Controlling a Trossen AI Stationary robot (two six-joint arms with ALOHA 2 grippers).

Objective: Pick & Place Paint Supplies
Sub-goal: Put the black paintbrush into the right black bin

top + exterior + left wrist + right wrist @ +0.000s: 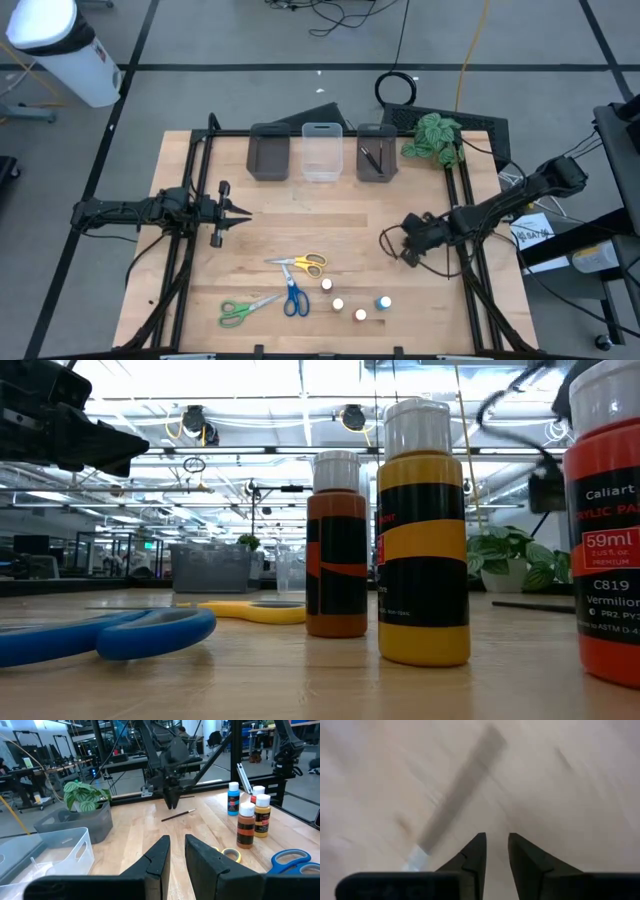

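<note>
1. My right gripper (405,247) hangs over the wood at centre right of the high view. Its fingers (474,854) stand narrow, with a slim gap and nothing between them.
2. A thin brush (178,814) lies flat on the table (300,215) just under that gripper. In the right wrist view it shows as a blur just beside the fingers, not between them.
3. My left gripper (238,212) waits at centre left of the high view, pointing across the table. Its fingers (159,857) are narrow too and hold nothing.
4. Three scissors lie at lower centre of the high view: yellow (305,264), blue (294,298) and green (240,310).
5. Four small paint bottles (338,303) stand just right of the scissors, one of them with a blue body (383,302).
6. Along the top of the table sit a grey bin (268,152), a clear bin (322,150) and a second grey bin (380,170). That last one holds dark brushes (371,156).
7. A plant (435,135) stands at the table's upper right corner.
</note>
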